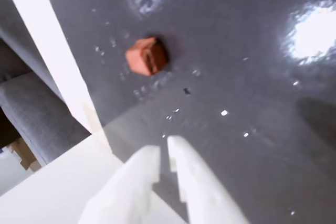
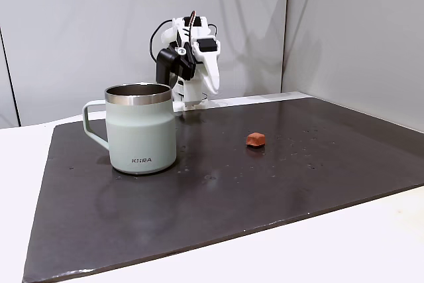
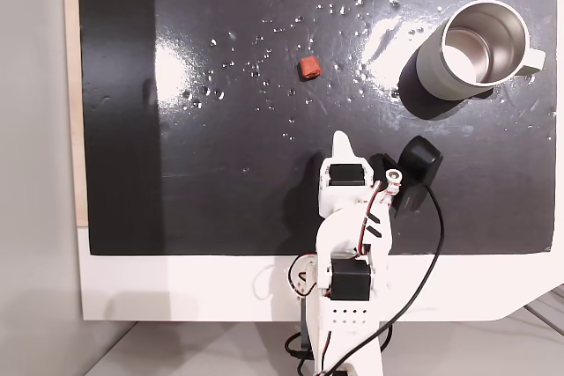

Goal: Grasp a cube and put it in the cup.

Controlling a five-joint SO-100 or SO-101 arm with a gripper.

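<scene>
Glossy dark matting (image 1: 252, 145) filled the wrist view, spotted with droplets and glare. The cube (image 1: 146, 55), reddish-brown and round-edged, lay ahead of the gripper (image 1: 164, 156), whose white fingers stood nearly together, a narrow slit between them, holding nothing. So tiny a block looked light and stiff, though its rounded edges might slip; the two flat opposite sides seemed the best hold.

From the fixed view facing the arm across the table, the cube (image 2: 256, 139) rested toward the middle of the mat (image 2: 218, 210), well apart from the cup (image 2: 142, 128), a pale grey-green mug that stood upright nearer the mat's left edge. The arm (image 2: 189, 57) sat folded at the far edge, its gripper (image 2: 213, 87) tilted well forward.

Seen from above, the cube (image 3: 308, 68) lay beyond the gripper (image 3: 340, 138) and slightly left, with the cup (image 3: 471, 50) near the mat's top right corner. The arm (image 3: 348, 235) reached a short way in from the near edge.
</scene>
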